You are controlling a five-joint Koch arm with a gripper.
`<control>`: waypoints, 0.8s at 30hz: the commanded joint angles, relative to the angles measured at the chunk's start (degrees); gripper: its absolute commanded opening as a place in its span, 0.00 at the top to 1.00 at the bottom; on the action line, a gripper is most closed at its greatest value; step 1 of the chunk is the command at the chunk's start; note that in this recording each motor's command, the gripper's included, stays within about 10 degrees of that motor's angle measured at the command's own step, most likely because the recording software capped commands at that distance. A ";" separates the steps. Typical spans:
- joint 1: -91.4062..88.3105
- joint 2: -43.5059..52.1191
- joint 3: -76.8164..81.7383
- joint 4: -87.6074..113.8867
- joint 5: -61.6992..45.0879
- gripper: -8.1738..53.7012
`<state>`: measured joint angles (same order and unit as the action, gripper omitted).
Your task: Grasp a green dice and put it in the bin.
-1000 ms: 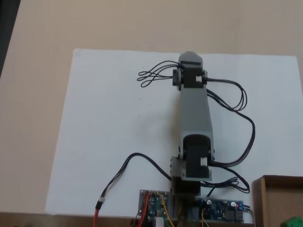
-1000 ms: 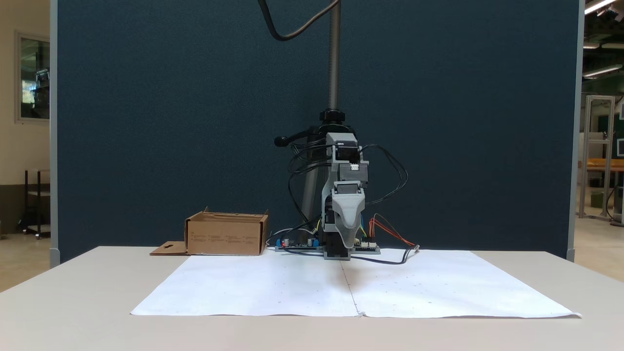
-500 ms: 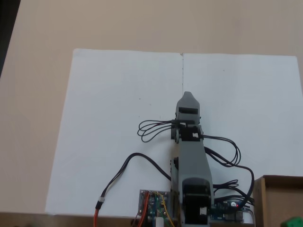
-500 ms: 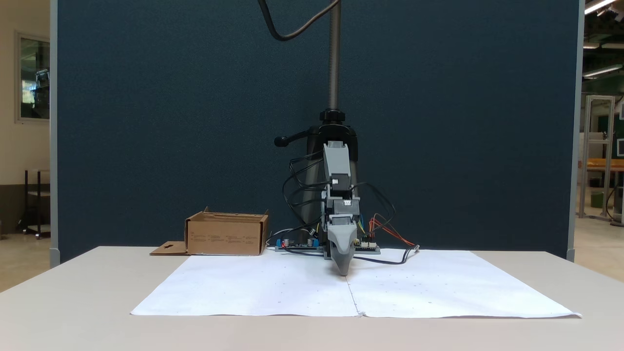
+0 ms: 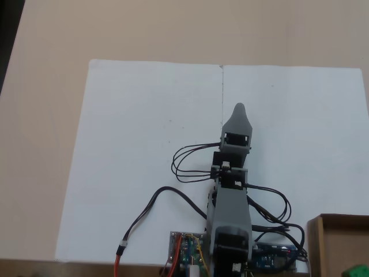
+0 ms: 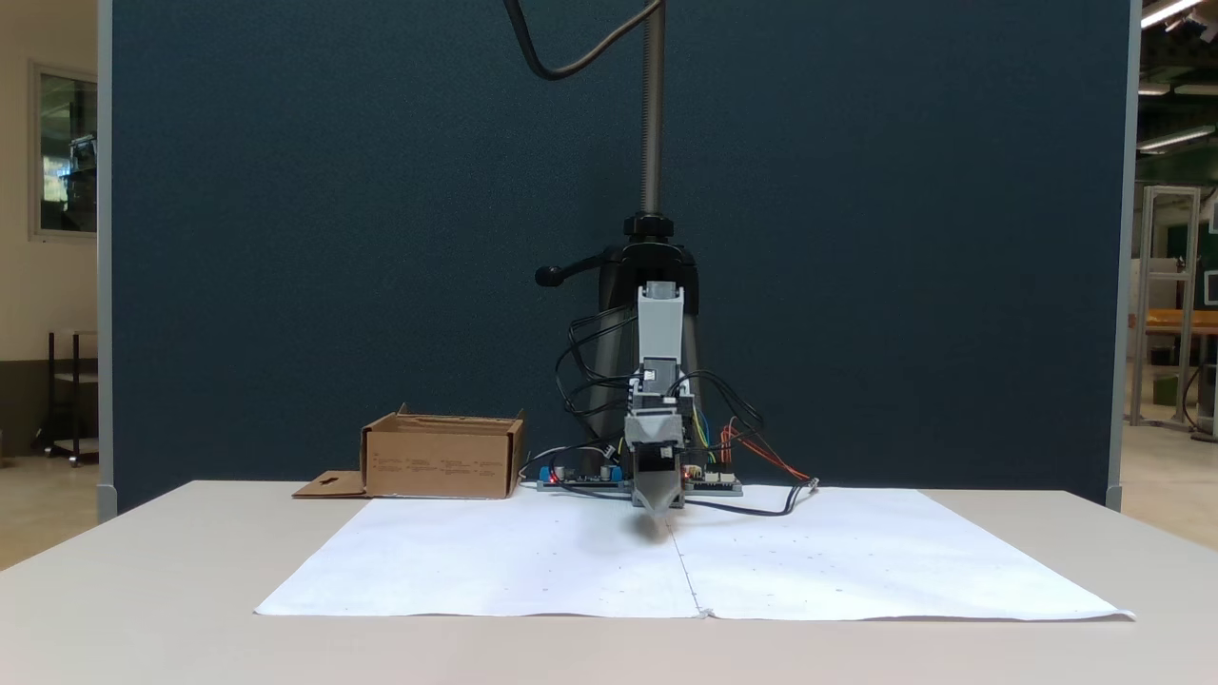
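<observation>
In the fixed view from above, a bit of the bright green dice (image 5: 356, 271) shows at the bottom right corner, inside the brown bin (image 5: 316, 245); the frame edge cuts off most of it. In the fixed view from the front, the bin (image 6: 442, 464) stands on the table left of the arm's base. My grey gripper (image 5: 239, 108) points away from the base over the middle fold of the white paper. From the front, the gripper (image 6: 657, 507) hangs just above the sheet. Only a single pointed tip shows, with nothing seen in it.
A white paper sheet (image 5: 144, 144) covers the table in front of the arm. Circuit boards (image 5: 186, 248) and loose black cables (image 5: 190, 164) lie at the base. A tripod pole (image 6: 652, 114) and a dark blue partition (image 6: 333, 238) stand behind.
The arm has drawn back from its long reach over the far part of the paper. The gripper now sits nearer the base, and its tip is a little off the sheet.
</observation>
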<state>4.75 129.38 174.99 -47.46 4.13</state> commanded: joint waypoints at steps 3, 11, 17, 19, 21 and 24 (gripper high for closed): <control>5.62 -0.53 4.22 -12.29 -2.90 0.13; 5.62 5.54 4.22 -22.39 -2.64 0.14; -1.49 6.24 4.22 -29.95 -3.25 0.14; -1.23 6.33 4.22 -32.76 -3.16 0.14; -1.23 6.06 4.22 -35.75 -3.08 0.14; -1.49 6.15 4.22 -38.65 -3.08 0.14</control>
<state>3.25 129.46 175.08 -76.73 4.04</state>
